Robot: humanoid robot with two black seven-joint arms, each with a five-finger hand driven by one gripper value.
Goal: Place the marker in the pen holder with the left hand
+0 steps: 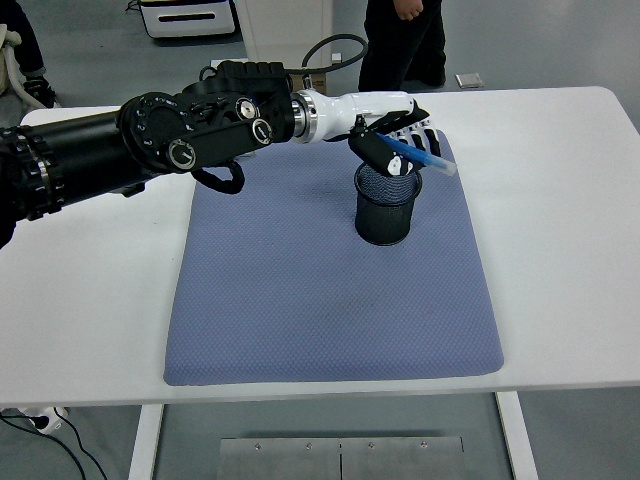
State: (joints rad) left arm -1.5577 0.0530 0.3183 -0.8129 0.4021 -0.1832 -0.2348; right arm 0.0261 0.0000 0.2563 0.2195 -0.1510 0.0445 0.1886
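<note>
The left hand (392, 143) reaches in from the left side of the table and hangs directly over the mouth of the black mesh pen holder (388, 207), its fingers closed around a blue marker (418, 156). The marker lies almost level rather than upright: its long axis runs from the palm out toward the right and slightly down, with the pale tip poking past the holder's right rim. So the marker sits above the cup, but across the opening rather than aimed into it, and that is what the next move seems to depend on. To drop cleanly, the wrist probably needs to tip the pale end down until the marker points into the mesh, or shift back left so the tip clears the rim on the inside; released as it lies, it could well bridge the rim or roll off onto the blue-grey mat (300, 300). The holder stands upright on the far right part of the mat, which covers the middle of the white table (80, 300). No right arm shows anywhere in view, so the left hand is the only one placed to finish. A person (400, 40) stands beyond the table's far edge.
</note>
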